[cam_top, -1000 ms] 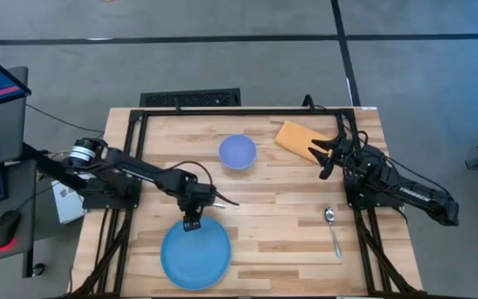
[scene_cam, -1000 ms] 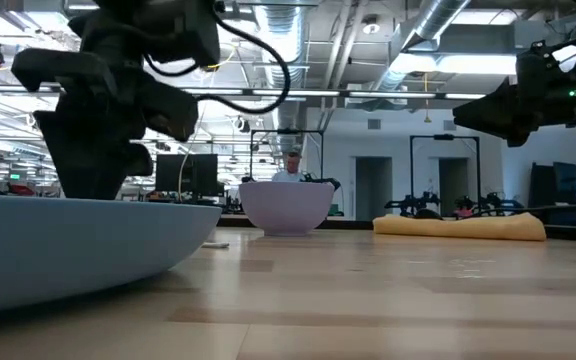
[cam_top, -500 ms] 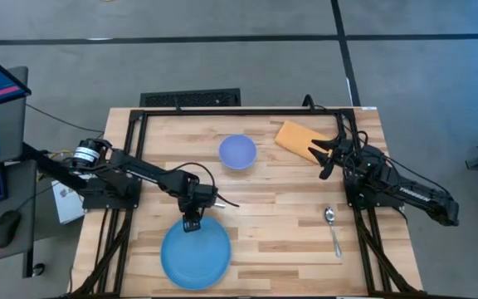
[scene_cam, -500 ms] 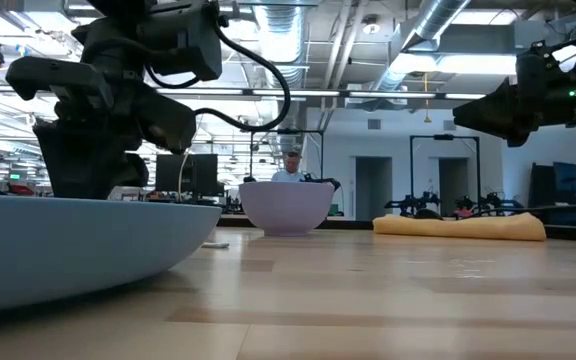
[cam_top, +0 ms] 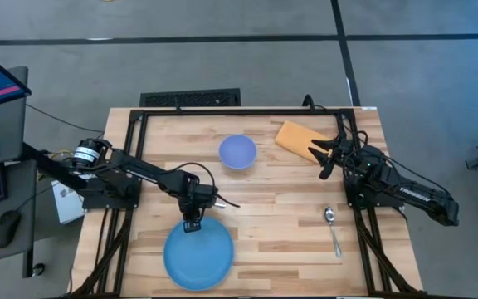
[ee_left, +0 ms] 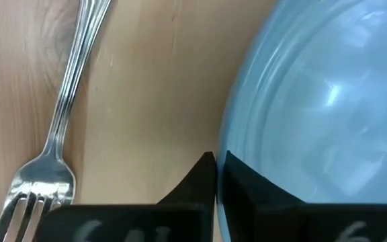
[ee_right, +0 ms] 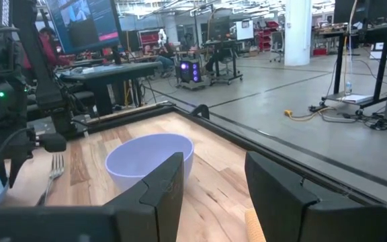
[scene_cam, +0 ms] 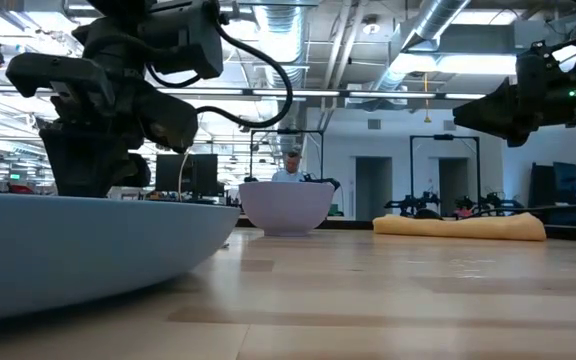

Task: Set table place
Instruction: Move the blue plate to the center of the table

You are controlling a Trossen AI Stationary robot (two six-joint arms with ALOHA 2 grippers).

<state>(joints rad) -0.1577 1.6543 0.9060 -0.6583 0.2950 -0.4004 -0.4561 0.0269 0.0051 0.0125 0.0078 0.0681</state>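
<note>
A blue plate (cam_top: 197, 256) lies flat on the table (cam_top: 280, 208) near its front edge. My left gripper (cam_top: 192, 223) stands at the plate's far rim, shut on it. A fork (ee_left: 66, 114) lies on the wood just beside that rim. A lavender bowl (cam_top: 237, 152) stands toward the far edge, and a spoon (cam_top: 332, 228) lies at the right. My right gripper (cam_top: 326, 158) hovers open beside an orange-tan pad (cam_top: 295, 137), nothing between its fingers (ee_right: 163, 191). My left gripper pinches the plate's far rim (ee_left: 226, 144) between its two fingers, one over the plate's inside and one on the table side. The fingers point down from above. The plate's underside (scene_cam: 68, 270) rests on the table.
A black metal frame (cam_top: 189, 112) runs along the table's edges. Bare wood lies between the plate and the spoon. Beyond the table are a monitor and a mouse at the left, and a person (scene_cam: 291, 165) far behind the bowl.
My left gripper has shut on the plate's far rim. The plate has slid a little toward the table's right edge and still lies on the wood.
</note>
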